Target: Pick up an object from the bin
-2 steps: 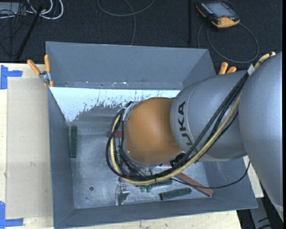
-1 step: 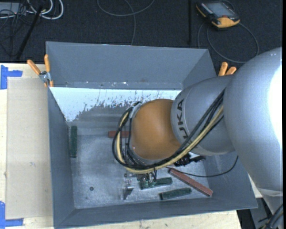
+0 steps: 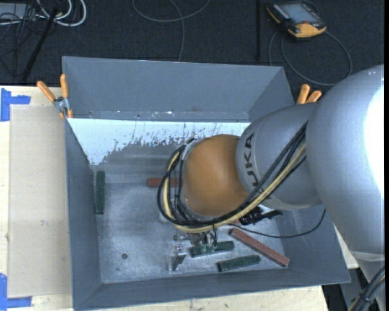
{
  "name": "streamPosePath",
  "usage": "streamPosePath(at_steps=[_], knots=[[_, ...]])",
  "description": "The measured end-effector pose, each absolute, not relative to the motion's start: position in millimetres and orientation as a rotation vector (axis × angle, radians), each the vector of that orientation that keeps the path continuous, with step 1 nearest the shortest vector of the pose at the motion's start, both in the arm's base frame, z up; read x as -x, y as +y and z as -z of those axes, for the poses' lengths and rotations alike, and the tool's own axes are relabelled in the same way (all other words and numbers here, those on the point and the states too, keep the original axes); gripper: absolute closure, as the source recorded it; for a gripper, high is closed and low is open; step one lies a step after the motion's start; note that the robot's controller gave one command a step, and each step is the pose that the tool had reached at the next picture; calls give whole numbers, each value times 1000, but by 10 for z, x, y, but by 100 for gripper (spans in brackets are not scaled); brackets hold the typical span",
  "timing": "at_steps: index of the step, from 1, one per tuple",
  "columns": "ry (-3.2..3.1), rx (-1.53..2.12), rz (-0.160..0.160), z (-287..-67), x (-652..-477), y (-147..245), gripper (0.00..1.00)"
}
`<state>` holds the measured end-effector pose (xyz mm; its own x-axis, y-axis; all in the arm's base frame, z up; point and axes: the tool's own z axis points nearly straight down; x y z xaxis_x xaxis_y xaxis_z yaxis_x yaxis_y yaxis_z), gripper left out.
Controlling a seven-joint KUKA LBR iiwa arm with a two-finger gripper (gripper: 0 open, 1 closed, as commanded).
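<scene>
I see the gripper point(image 3: 179, 253) near the front wall of the grey metal bin point(image 3: 81, 225), just beside a short dark green flat bar point(image 3: 215, 247). I cannot tell whether it is released or clenched. A second dark green bar point(image 3: 238, 262) and a reddish-brown flat strip point(image 3: 259, 246) lie close by. I judge the short bar light, stiff and smooth, lying flat, so it is best pinched across its narrow width at mid-length.
</scene>
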<state>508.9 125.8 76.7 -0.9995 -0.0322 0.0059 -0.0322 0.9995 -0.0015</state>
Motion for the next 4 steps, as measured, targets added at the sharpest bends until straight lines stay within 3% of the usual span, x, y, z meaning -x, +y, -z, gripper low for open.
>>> streamPosePath(at_steps=[1,3,4], knots=[[-3120,-389,-2,-834,-4920,1182,0],[-3116,-417,-3,-857,-5318,347,0],[-3112,-498,3,-751,-5197,114,100]])
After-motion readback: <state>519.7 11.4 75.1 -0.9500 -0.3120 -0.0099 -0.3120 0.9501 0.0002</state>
